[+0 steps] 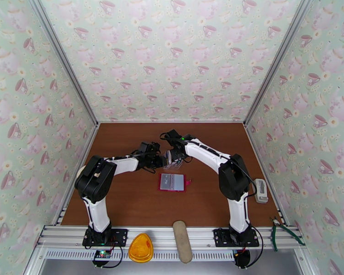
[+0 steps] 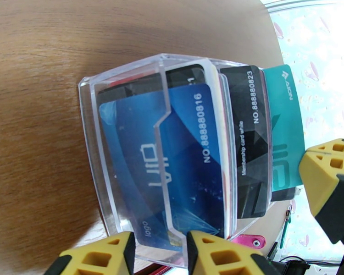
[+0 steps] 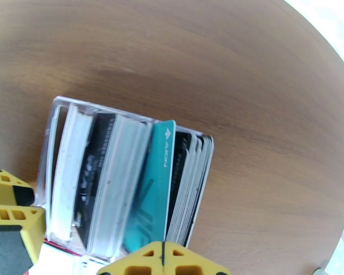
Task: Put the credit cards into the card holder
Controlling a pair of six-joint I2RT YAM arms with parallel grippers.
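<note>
The credit cards (image 2: 181, 147) stand packed in a clear plastic box (image 2: 126, 88) on the brown table. Blue and black cards show, and a teal card (image 2: 284, 134) sticks out past the others. My left gripper (image 2: 160, 248) is open at the box's lower edge. My right gripper (image 3: 163, 253) is shut on the teal card's (image 3: 156, 189) end. From above, both grippers (image 1: 165, 160) (image 1: 174, 156) meet at the box (image 1: 174, 165). The red card holder (image 1: 172, 182) lies open on the table just in front of them, pale pockets up.
An orange rounded object (image 1: 140, 248) and a tan oblong piece (image 1: 182, 241) rest on the front rail. A white device (image 1: 261, 190) lies by the right wall, and green-handled pliers (image 1: 282, 232) at the front right corner. Patterned walls enclose the table.
</note>
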